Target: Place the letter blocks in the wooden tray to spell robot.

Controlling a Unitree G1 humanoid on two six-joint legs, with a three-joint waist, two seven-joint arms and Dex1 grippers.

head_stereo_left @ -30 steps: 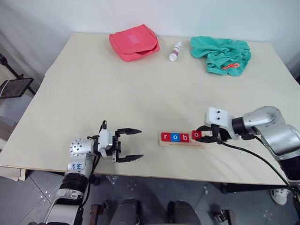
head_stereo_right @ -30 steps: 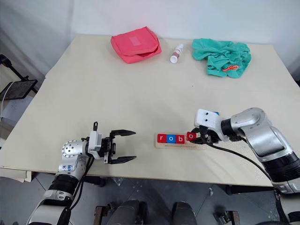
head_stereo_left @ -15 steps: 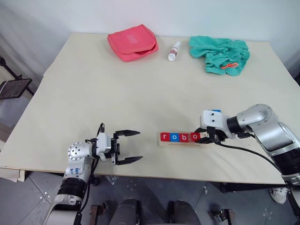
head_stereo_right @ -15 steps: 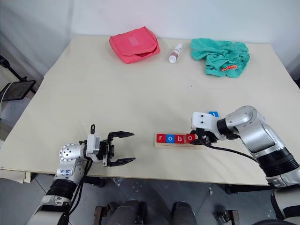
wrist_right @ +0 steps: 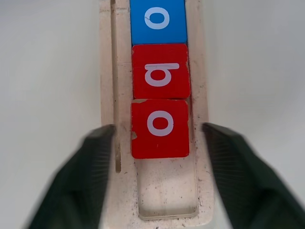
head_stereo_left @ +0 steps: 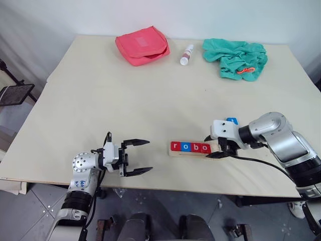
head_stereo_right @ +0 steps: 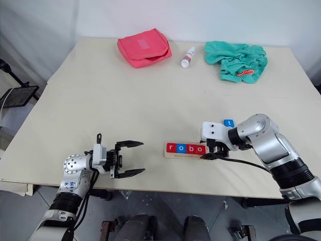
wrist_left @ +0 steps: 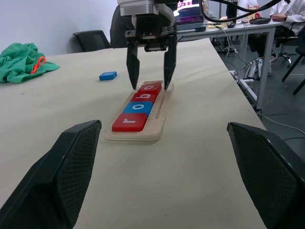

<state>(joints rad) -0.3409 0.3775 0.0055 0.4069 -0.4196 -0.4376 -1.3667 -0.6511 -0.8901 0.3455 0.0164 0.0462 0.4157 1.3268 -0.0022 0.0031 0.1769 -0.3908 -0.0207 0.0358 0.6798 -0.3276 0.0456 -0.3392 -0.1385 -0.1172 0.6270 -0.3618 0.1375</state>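
Note:
The wooden tray (head_stereo_left: pixel 172 153) lies near the table's front edge, right of centre. In it sit several letter blocks in a row: red r (head_stereo_left: pixel 175 146), blue o (head_stereo_left: pixel 185 147), red b (head_stereo_left: pixel 195 147) and red o (wrist_right: pixel 160 128). My right gripper (head_stereo_left: pixel 209 147) stands open at the tray's right end, one finger on each side of the red o, which lies flat in the tray. The blue t block (head_stereo_left: pixel 231 120) lies on the table just behind that hand. My left gripper (head_stereo_left: pixel 149 156) hovers open and empty to the left of the tray, pointing at it.
At the far edge of the table (head_stereo_left: pixel 100 100) lie a red pouch (head_stereo_left: pixel 142 45), a small white bottle (head_stereo_left: pixel 186 54) and a crumpled green cloth (head_stereo_left: pixel 235 57). A black stand (head_stereo_left: pixel 15 94) is off the table's left side.
My right gripper has opened and let go of the red o, which now lies flat in the tray beside the b. The left arm has stayed put.

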